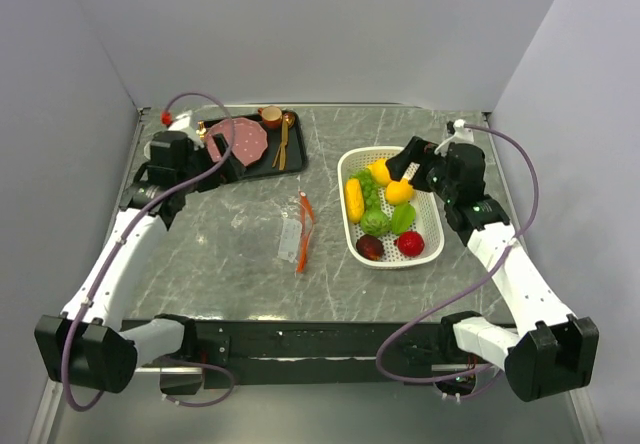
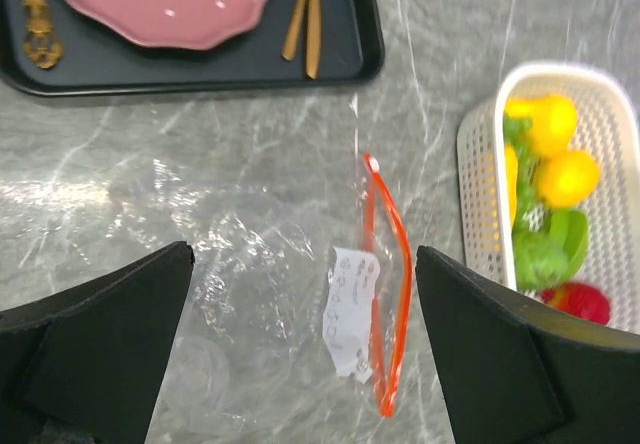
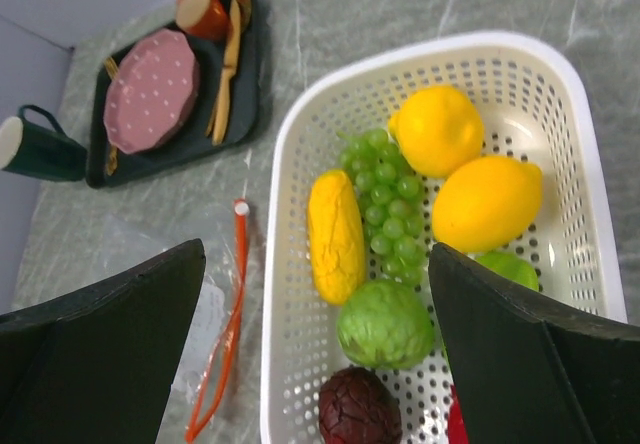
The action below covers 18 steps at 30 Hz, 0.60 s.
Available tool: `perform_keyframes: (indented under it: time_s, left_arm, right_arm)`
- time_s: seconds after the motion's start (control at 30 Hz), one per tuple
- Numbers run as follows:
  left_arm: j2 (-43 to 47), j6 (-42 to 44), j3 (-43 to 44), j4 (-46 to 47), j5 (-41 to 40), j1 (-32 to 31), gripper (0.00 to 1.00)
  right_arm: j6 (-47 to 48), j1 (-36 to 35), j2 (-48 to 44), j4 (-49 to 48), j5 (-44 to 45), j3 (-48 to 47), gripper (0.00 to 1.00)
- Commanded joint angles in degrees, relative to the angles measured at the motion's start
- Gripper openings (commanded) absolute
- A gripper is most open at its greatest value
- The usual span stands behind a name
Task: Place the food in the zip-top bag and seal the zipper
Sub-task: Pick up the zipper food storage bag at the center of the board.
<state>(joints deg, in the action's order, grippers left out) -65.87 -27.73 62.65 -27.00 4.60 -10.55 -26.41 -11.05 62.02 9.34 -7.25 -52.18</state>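
Left gripper (image 1: pixel 226 162) hung spread wide by the tray (image 1: pixel 294 156) at 11 o'clock, right gripper (image 1: pixel 400 171) likewise spread over the food (image 1: pixel 375 221) in the basket (image 1: pixel 372 151) at 2 o'clock, bag (image 1: pixel 291 234) flat mid-table between them.

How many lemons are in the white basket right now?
2. One lemon sits at the far end of the basket, beside the grapes; the second lemon touches it, toward the right wall. No third shows in any view.
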Motion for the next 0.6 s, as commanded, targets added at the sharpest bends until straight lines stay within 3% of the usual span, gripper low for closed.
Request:
perform_keyframes:
  time_s: [0.0, 0.33, 0.57]
  left_arm:
    - [-0.49, 3.99, 1.42, -0.24, -3.8, -5.09, 0.99]
    - [-3.21, 3.29, -0.33, -2.88, -3.02, -8.61, 0.99]
    - [-8.83, 2.94, -1.66, -2.44, -2.58, -11.86, 0.99]
  right_arm:
    - [-1.36, 0.15, -0.32, 1.91, -0.23, -0.03, 1.0]
    - [-0.04, 0.15, 6.09, 13.85, 3.73, -15.82, 1.0]
    - [-3.9, 0.06, 4.43, 9.56, 2.33, -12.51, 1.0]
